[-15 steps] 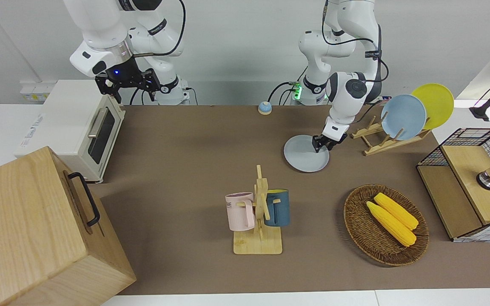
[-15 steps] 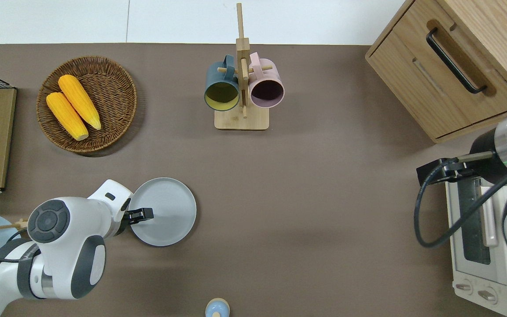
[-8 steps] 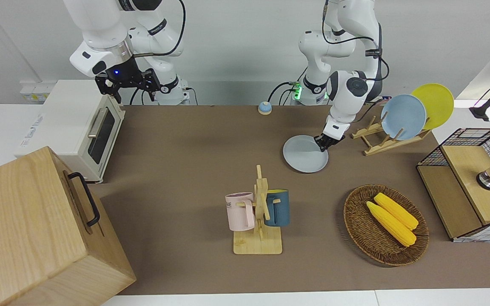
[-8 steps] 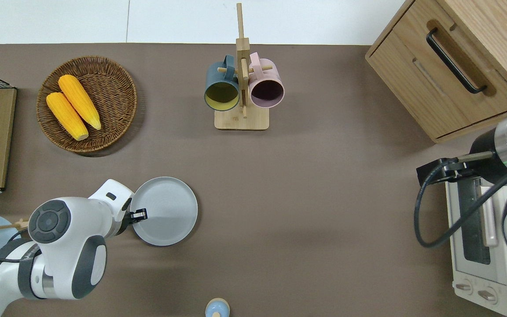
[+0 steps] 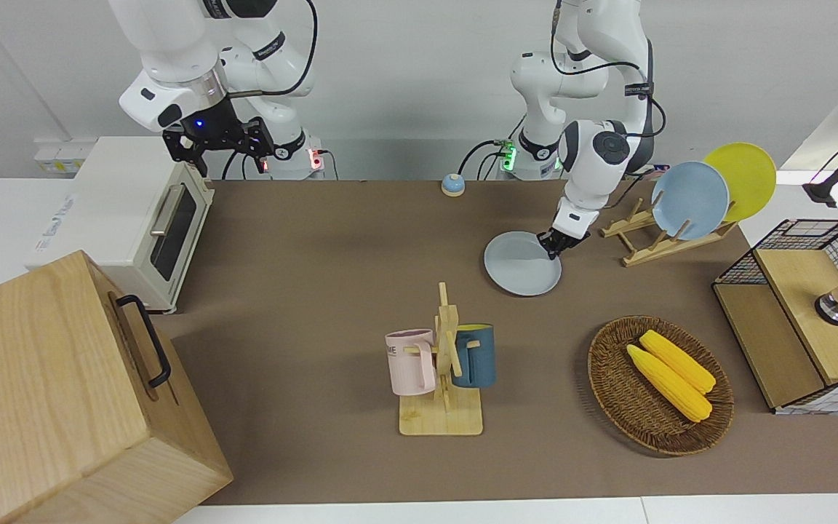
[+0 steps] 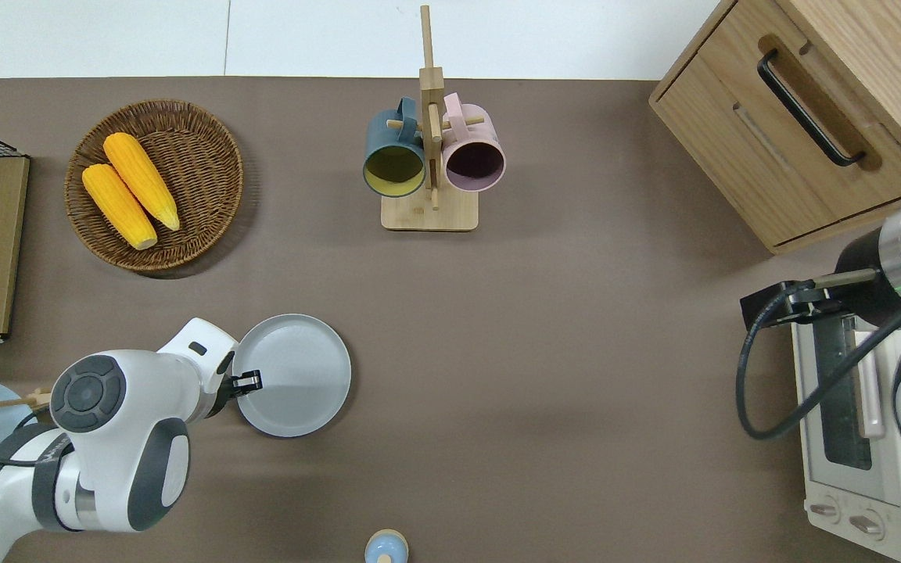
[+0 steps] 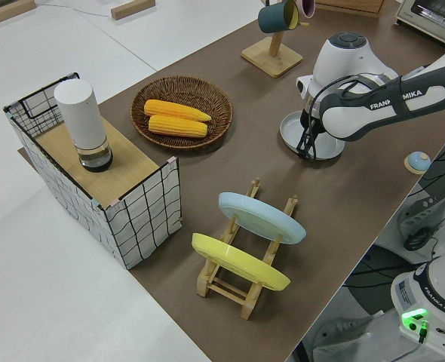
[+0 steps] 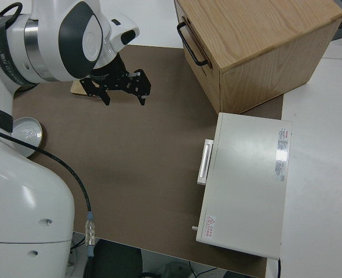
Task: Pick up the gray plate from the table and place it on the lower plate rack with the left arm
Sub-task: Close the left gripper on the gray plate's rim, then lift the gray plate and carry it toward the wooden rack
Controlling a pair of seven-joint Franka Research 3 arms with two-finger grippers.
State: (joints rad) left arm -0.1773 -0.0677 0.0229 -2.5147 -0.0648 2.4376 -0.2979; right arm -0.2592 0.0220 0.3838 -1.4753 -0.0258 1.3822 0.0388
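The left arm's black two-finger hand (image 6: 251, 381) is pinched on the rim of the round pale gray plate (image 6: 294, 375), at the edge nearest the small light-wood lower plate rack (image 5: 641, 240), so this looks like the grasping step, with the plate low on the brown worktop (image 6: 560, 352). Next it must lift, tip the plate on edge and carry it to a free slot nearer the robots than the sky-blue plate (image 5: 689, 200). The left side view shows the rack's pegs and open slots, which the overhead view cuts off; the right arm is parked.
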